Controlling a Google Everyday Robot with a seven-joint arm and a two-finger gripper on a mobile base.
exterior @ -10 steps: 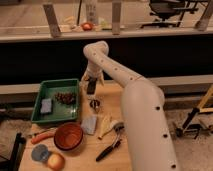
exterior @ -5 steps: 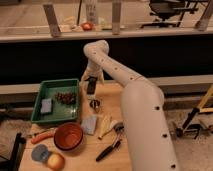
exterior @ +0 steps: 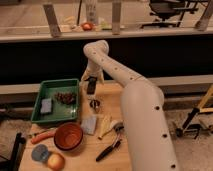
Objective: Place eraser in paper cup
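My gripper hangs over the far side of the wooden table, just right of the green tray. It is shut on a dark, rectangular eraser that points down. The small paper cup stands upright on the table a little below and slightly right of the eraser. The eraser is above the cup and does not touch it. My white arm runs from the lower right up to the gripper.
The green tray holds a grey-blue sponge and dark grapes. An orange bowl, a carrot, an apple, a white block and a black-handled tool lie on the near table.
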